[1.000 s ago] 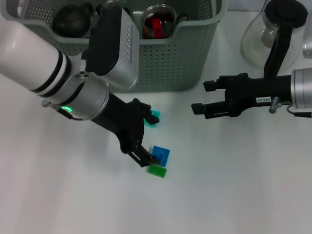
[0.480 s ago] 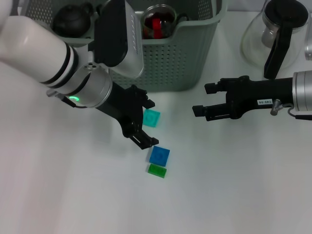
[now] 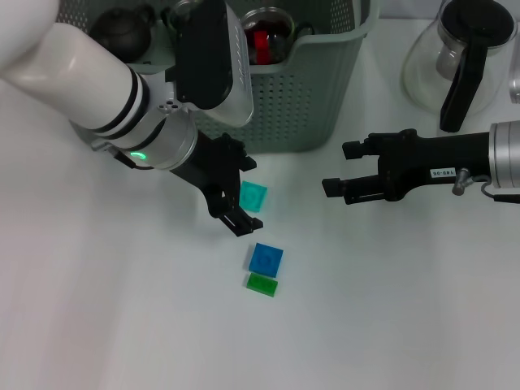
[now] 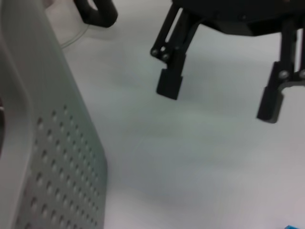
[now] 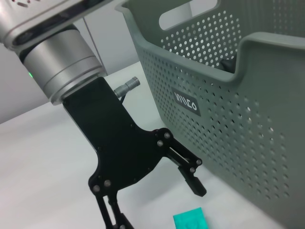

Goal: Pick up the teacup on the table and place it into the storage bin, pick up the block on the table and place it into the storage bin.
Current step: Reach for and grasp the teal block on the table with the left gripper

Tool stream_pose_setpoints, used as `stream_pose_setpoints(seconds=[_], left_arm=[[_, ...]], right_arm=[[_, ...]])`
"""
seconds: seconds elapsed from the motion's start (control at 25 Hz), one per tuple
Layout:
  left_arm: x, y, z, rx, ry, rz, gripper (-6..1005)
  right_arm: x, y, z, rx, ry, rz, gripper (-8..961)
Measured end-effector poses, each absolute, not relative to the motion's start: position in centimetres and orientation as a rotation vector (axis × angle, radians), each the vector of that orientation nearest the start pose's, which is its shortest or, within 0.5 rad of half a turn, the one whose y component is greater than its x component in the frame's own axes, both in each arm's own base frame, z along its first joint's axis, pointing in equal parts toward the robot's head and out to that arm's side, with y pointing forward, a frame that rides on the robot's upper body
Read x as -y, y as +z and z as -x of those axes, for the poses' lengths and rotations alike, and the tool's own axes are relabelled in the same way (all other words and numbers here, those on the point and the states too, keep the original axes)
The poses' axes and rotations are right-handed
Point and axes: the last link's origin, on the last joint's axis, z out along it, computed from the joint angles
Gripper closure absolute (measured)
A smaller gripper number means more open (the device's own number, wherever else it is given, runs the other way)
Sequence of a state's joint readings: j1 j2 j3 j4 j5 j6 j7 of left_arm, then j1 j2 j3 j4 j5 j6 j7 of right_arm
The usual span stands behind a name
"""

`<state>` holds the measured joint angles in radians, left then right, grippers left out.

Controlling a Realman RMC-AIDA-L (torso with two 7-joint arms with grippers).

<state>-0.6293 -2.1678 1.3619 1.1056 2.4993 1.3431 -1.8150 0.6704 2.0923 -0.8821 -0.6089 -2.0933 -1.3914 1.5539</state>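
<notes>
Head view only: I see blue block [image 3: 266, 258], green block [image 3: 262, 284].
Storage bin [image 3: 301, 97]: holds dark teapot [image 3: 118, 32].
Left gripper [image 3: 242, 195]: spread, empty, beside teal block [image 3: 253, 196].
Right gripper [image 3: 345, 169]: spread, empty.

Grey-green storage bin [image 3: 309, 89] has dotted perforated walls; before it lie teal block [image 3: 253, 196], blue block [image 3: 266, 258], green block [image 3: 262, 284].

Storage bin [image 4: 52, 143] perforated wall beside white table [image 4: 190, 162]; right end effector [image 4: 219, 93] open, farther off.
</notes>
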Motion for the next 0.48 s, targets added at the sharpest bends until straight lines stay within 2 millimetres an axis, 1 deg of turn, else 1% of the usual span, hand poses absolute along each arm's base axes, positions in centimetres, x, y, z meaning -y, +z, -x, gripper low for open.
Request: stream_pose_setpoints(seconds=[0.36,0.48], left_arm=[[-36.29,-6.69,18.5,0.087,0.449,2.919,37],[-36.48,-6.81,18.61,0.082,0.465,2.91,54]], right_arm=[[-35.74,-4.28,-22.98,-0.685,0.419,2.878,71],[-35.78,-4.27,-22.99,-0.684,0.418,2.876,71]])
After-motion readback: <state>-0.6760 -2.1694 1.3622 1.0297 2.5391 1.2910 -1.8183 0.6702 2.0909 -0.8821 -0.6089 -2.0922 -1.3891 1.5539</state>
